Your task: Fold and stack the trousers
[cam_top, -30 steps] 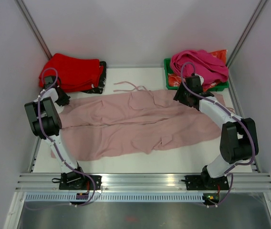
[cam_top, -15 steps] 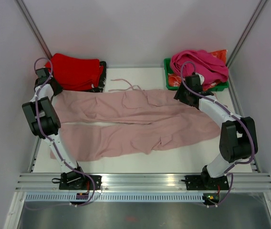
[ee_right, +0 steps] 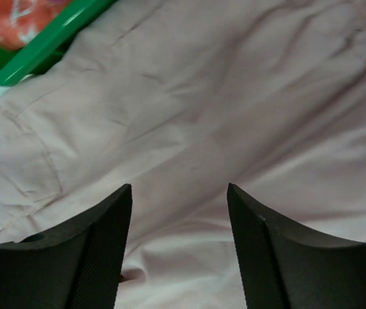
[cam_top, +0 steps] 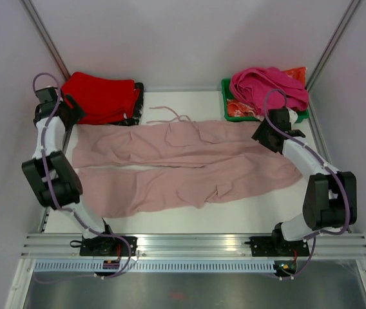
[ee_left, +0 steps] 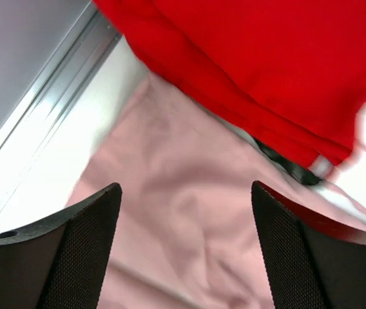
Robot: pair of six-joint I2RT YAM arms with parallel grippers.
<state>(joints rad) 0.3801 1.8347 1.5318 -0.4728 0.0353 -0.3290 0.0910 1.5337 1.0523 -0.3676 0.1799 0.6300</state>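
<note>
While both pairs of fingers stood spread and held nothing, the trousers (cam_top: 189, 161) lay flat beneath them. Pink cloth showed between the left gripper's (ee_left: 186, 193) fingers, with the red folded garments (ee_left: 267, 58) just beyond the tips. Pink cloth also filled the right gripper's (ee_right: 180, 190) gap, and the green tray (ee_right: 41, 55) lay beyond its left finger.

High overview, wrist close-ups (trousers (cam_top: 183, 161) shared)

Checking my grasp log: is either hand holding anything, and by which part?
Nothing is held. The left hand and right hand are both open over the trousers, with no cloth pinched.
</note>
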